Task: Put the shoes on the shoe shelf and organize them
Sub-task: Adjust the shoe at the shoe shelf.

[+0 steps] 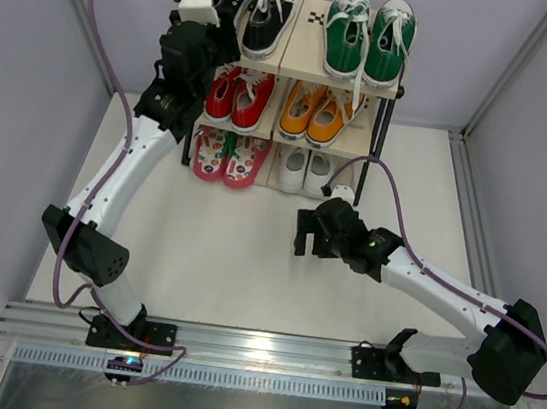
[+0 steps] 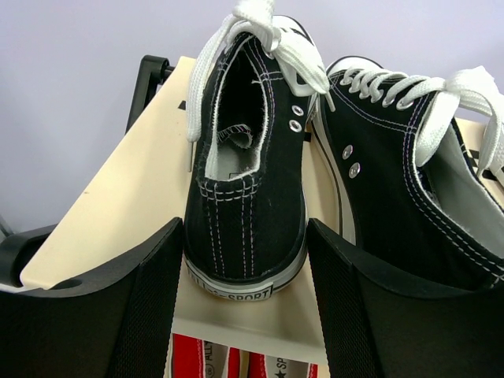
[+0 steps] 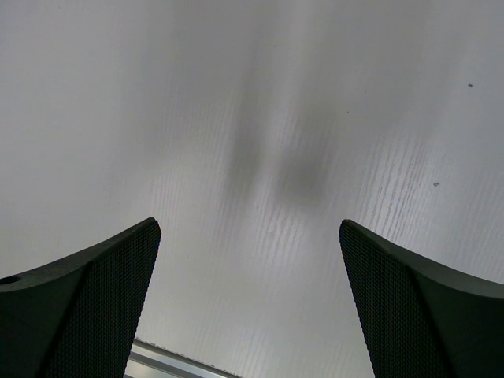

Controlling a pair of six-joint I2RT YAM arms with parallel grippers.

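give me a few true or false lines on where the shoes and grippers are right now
1. The green white-laced canvas sneakers stand on the top tier of the beige-board black-framed shoe shelf. True.
2. The right gripper holds a white shoe. False: it is open and empty over the table; the small plain white shoes are on the bottom tier.
3. The left gripper has a finger against each side of the heel of a black white-laced canvas sneaker. True.
4. The pink patterned flip-flops lie on the middle tier. False: bottom tier, beside the white shoes.
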